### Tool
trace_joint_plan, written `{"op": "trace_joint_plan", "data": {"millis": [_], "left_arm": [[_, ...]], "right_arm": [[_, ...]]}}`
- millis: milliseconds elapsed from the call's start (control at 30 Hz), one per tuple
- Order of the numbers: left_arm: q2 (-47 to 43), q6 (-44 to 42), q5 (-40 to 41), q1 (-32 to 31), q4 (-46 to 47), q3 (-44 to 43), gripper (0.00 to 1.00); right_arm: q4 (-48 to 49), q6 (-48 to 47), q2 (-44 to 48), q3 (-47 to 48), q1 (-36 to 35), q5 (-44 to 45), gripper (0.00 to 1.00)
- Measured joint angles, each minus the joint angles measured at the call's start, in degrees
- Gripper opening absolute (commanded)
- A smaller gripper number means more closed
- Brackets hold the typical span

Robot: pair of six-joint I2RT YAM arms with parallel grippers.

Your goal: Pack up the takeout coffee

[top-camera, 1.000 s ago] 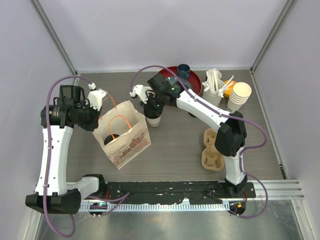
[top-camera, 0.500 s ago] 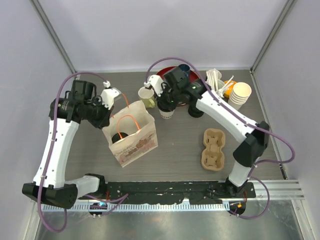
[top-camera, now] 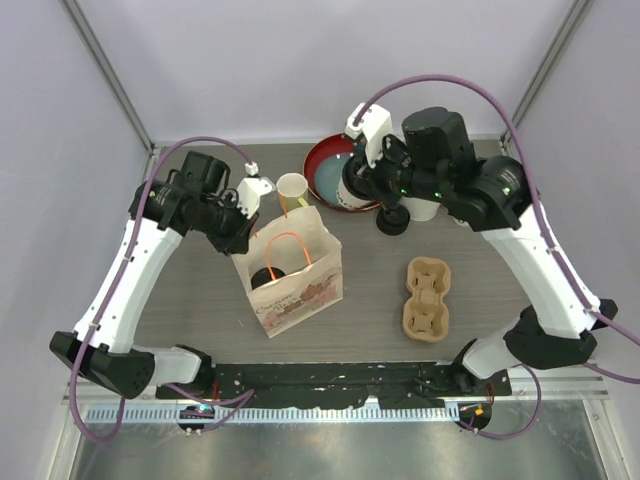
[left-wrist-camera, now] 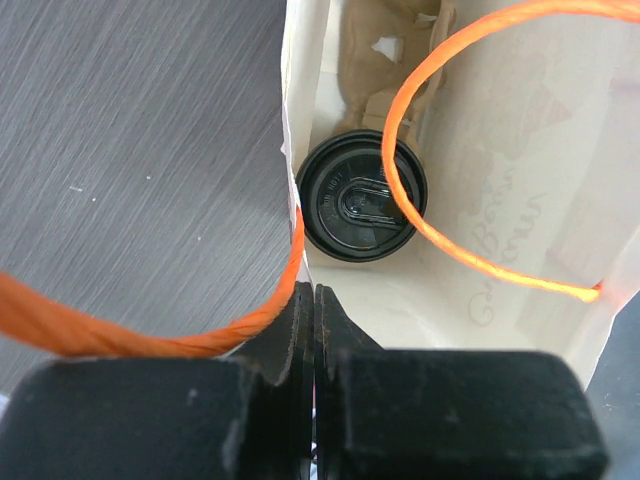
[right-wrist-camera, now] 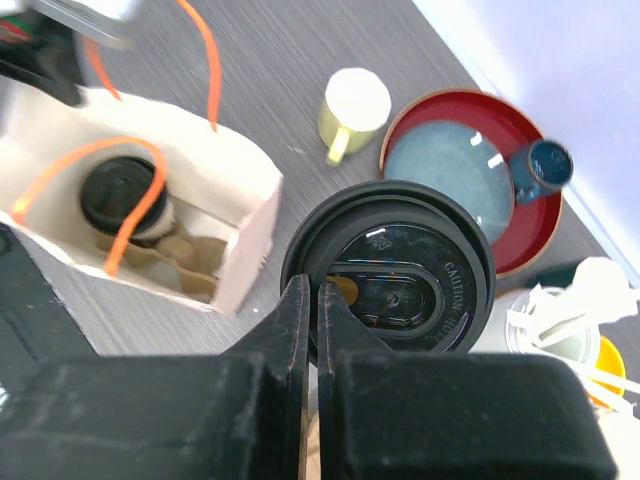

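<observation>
The right claw [right-wrist-camera: 312, 300] has swung its cup [right-wrist-camera: 400, 290], pinched at the lid rim, toward the worktop's [top-camera: 370, 300] far edge; we judge it light and crushable; the left claw [left-wrist-camera: 308, 300] clamps the bag [top-camera: 300, 290] holding the other cup [left-wrist-camera: 362, 197].

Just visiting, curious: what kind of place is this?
Probably a lab test booth staged like a cafe counter: plain white walls, a paper bag, a cardboard cup carrier, a lidded coffee cup.

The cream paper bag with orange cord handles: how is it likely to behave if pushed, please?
Probably floppy: the cream paper bag is thin-walled, its rim pinched by the left gripper. Likely light, though the black-lidded paper cup seated inside may steady it against tipping.
</observation>
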State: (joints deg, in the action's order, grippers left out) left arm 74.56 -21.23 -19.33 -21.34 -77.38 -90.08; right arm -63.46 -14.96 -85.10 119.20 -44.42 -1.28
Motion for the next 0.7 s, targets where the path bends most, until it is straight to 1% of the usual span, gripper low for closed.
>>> {"op": "trace_joint_plan", "data": {"millis": [100, 167, 267, 333, 500, 700], "left_arm": [[0.9, 0.1, -0.9, -0.3, 0.0, -0.8, 0.0], [1.2, 0.1, -1.4, -0.3, 0.0, -1.0, 0.0], [1.5, 0.1, -1.7, -0.3, 0.0, -1.0, 0.0], [1.5, 0.0, -1.7, -0.3, -0.1, -1.1, 0.0], [1.5, 0.0, -1.7, -0.4, 0.0, -1.1, 0.0], [1.5, -0.2, -1.7, -0.4, 0.0, -1.1, 0.0]], "right_arm": [[-1.6, 0.8, 0.3, 5.3, -3.9, 0.8, 0.01], [-2.8, 0.8, -0.5, 8.4, -8.0, 1.7, 0.01], [-4.7, 0.0, -4.4, 14.5, -14.4, 2.1, 0.01], [-4.9, -0.9, -7.2, 16.4, -17.1, 1.7, 0.01], [-6.3, -3.2, -13.1, 15.9, -17.9, 1.6, 0.01], [-7.3, -5.6, -16.9, 13.4, -17.7, 0.6, 0.01]]}}
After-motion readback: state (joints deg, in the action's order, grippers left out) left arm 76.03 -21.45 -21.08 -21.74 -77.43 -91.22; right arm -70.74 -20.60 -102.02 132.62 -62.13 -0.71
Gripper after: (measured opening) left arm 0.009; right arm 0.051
